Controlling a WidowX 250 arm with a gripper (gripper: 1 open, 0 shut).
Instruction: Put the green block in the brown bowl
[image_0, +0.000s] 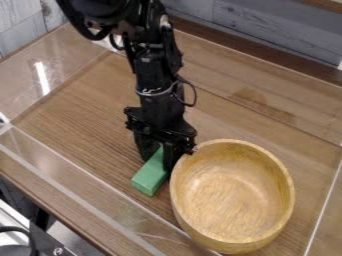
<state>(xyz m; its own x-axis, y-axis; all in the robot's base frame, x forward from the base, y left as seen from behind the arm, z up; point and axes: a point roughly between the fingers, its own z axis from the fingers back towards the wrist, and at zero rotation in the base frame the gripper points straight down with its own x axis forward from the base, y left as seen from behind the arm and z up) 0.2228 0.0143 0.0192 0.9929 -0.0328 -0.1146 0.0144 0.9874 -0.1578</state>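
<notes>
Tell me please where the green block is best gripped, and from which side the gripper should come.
Probably across the narrow width of the green block, near its far end, coming from straight above. The block lies flat on the wooden table, its near end pointing at the camera, beside the brown bowl. The gripper already points down over that far end, one finger on each long side.

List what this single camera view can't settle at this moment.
- Whether the gripper is actually clamping the green block: its fingers straddle the block's far end and hide the contact.
- The block's far end: covered by the gripper.
- The table just behind the brown bowl: hidden by its rim.
- The arm's upper part: cut off by the top edge.
</notes>
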